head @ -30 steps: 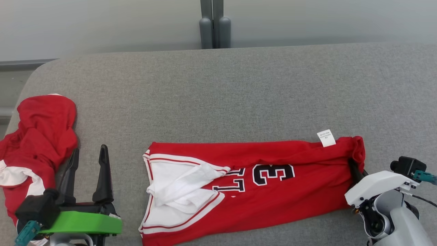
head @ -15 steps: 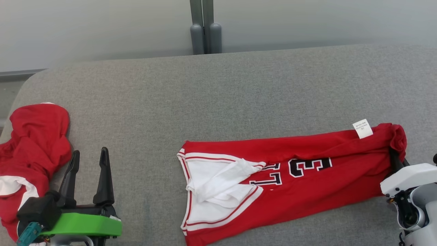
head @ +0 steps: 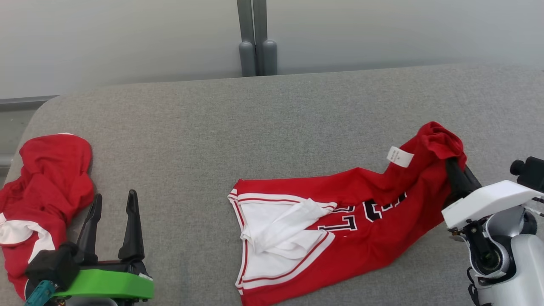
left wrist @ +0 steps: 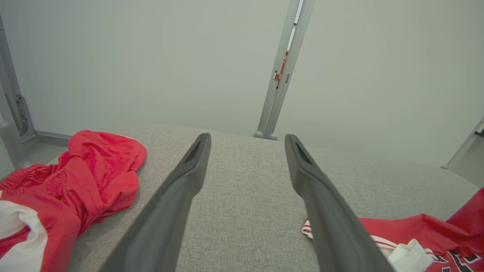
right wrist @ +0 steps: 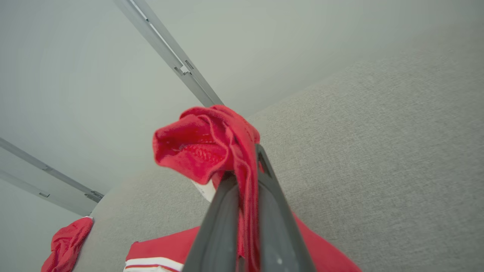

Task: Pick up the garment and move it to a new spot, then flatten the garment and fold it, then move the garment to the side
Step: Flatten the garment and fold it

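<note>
grey padded surface [head: 272,110] spans the full width; a pale wall [head: 127,38] and a metal post [head: 255,42] stand behind it. the red garment [head: 340,221] lies right of centre, its right end raised off the surface. head view gives the black numerals and the white label [head: 400,156]; right wrist view gives the right gripper [right wrist: 244,170] clamped on that bunched end. a second red heap [head: 46,187] rests at the left edge. the left gripper [head: 114,196] sits beside it, fingers apart, holding nothing.
</note>
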Available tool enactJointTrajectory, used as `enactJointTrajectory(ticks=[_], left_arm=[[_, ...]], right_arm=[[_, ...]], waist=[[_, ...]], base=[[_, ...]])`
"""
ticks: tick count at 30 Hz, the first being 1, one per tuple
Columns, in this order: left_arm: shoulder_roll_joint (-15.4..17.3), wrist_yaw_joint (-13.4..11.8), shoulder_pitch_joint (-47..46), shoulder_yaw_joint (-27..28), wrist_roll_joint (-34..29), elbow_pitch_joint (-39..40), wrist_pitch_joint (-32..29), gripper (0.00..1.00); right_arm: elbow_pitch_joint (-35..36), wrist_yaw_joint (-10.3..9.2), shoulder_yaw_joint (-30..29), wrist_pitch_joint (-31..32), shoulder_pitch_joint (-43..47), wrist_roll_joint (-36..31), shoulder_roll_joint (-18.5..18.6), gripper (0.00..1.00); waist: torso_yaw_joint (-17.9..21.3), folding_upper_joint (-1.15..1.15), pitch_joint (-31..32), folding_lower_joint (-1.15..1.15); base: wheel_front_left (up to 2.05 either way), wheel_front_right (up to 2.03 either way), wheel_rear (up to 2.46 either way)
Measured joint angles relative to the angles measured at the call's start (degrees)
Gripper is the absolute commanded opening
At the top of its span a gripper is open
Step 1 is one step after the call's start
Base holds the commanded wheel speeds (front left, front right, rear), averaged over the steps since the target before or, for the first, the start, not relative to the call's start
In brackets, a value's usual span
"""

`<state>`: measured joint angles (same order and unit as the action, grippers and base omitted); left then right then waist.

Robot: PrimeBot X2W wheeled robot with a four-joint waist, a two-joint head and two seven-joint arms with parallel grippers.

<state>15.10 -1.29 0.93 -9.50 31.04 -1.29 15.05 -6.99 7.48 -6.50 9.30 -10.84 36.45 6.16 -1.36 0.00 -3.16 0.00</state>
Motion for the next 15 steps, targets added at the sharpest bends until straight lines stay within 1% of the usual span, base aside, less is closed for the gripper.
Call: enactJointTrajectory(ticks=[5, 8, 10, 11, 15], left_arm=[[-0.2, 0.0, 0.1, -0.6, 0.0, -0.7, 0.0, 1.0], [-0.2, -0.3, 0.4, -0.7, 0.1, -1.0, -0.1, 1.0], [-0.3, -0.3, 0.6, -0.9, 0.1, -1.3, -0.2, 1.0], [-0.4, -0.2, 0.6, -1.1, 0.1, -1.3, -0.3, 1.0], [-0.8, -0.2, 0.6, -1.9, 0.1, -1.7, -0.4, 1.0]], right_arm=[[8.8, -0.01, 3.9, 4.8, 2.3, 4.2, -2.6, 0.0], [11.1, -0.01, 7.1, 6.3, 3.2, 7.1, -3.2, 0.0], [10.4, -0.01, 9.9, 5.6, 3.7, 11.5, -3.2, 0.0], [9.3, -0.01, 11.8, 4.7, 3.9, 12.7, -3.2, 0.0], [3.0, -0.01, 18.3, 1.1, 4.3, 15.3, -3.3, 0.0]], waist=[[-1.5, 0.0, 0.8, 0.0], [-2.8, 0.0, 1.3, 0.0], [-3.8, 0.0, 1.6, 0.0], [-4.5, 0.0, 1.7, 0.0], [-7.3, 0.0, 2.2, 0.0]], base=[[0.0, 0.0, 0.0], [0.0, 0.0, 0.0], [0.0, 0.0, 0.0], [0.0, 0.0, 0.0], [0.0, 0.0, 0.0]])
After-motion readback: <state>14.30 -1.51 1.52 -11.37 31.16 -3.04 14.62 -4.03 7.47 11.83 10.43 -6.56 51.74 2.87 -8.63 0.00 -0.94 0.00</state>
